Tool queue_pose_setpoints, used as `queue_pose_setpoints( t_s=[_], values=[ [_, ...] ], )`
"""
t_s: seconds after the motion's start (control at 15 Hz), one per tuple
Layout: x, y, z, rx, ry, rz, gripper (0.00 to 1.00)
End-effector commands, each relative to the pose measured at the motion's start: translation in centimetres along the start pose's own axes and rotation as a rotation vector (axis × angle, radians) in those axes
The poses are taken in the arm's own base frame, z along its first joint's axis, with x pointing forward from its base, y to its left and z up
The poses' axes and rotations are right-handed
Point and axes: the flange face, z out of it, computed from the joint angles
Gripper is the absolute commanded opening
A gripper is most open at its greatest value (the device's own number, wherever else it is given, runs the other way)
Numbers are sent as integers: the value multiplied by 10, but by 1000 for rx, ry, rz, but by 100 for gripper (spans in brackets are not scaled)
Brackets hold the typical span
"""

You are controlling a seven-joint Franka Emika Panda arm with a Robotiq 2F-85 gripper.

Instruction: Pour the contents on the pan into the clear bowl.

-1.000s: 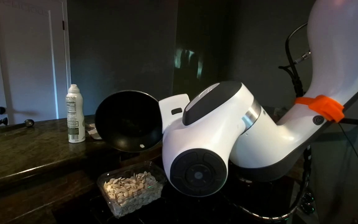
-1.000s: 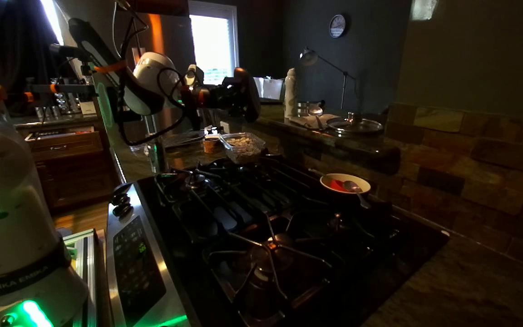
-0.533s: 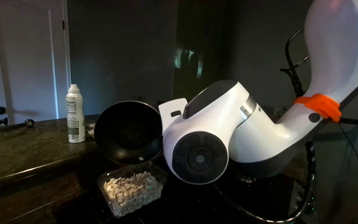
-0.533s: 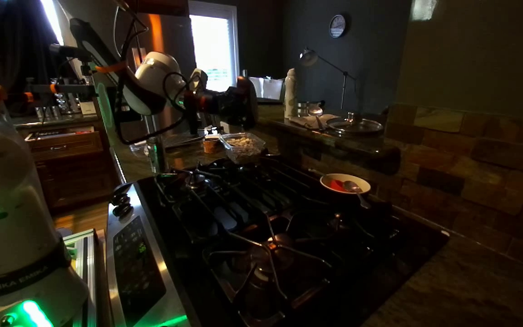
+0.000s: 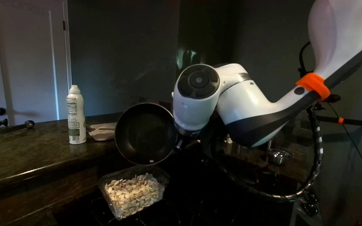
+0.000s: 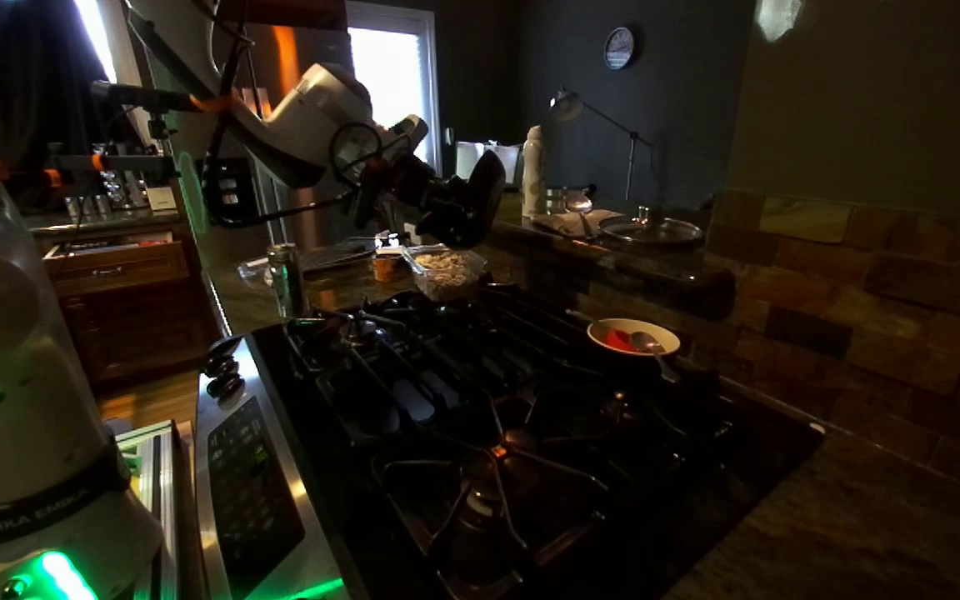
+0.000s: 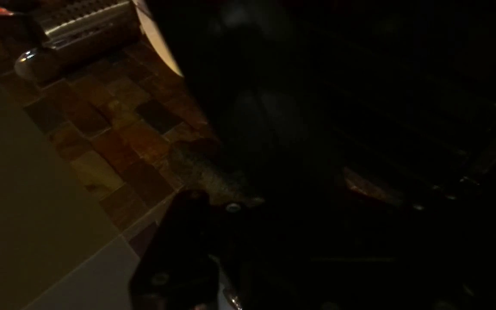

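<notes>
The black pan (image 5: 146, 135) is held in the air, tipped on its side so its dark inside faces an exterior view. One pale piece (image 5: 151, 161) clings low inside it. Below and slightly left in that view stands the clear bowl (image 5: 157, 172), with the contents (image 5: 132, 186), flat pale seeds, heaped in it. An exterior view also has the pan (image 6: 484, 196) above the clear bowl (image 6: 447, 287). Mostly hidden behind the wrist, my gripper (image 5: 181, 141) is shut on the pan at its handle side. The wrist view is very dark; pan (image 7: 265, 107) fills its middle.
A white bottle (image 5: 76, 116) and a crumpled packet (image 5: 104, 131) stand on the raised counter (image 5: 20, 157) beside the pan. Stove grates (image 6: 497, 450) lie in front of the bowl. Near the wall are a dish (image 6: 605, 323) with a spoon and a lid (image 6: 651, 232).
My wrist has turned and its round cap has risen. The pan has come down from its earlier height and shifted right in an exterior view. The bowl stays put.
</notes>
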Motion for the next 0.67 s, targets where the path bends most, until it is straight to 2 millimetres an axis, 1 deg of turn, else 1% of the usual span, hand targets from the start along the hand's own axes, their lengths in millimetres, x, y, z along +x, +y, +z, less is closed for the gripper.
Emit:
queue_pose_setpoints(
  t_s=[0.0, 0.2, 0.33, 0.47, 0.53, 0.6],
  values=[
    [9, 41, 4, 191, -32, 41, 0],
    [5, 61, 12, 359, -53, 29, 0],
    [-6, 67, 14, 463, -37, 1, 0],
    [-22, 74, 16, 549, 7, -31, 0],
    [-32, 82, 17, 580, 51, -37, 0],
    [-42, 85, 19, 613, 87, -51, 0]
  ],
)
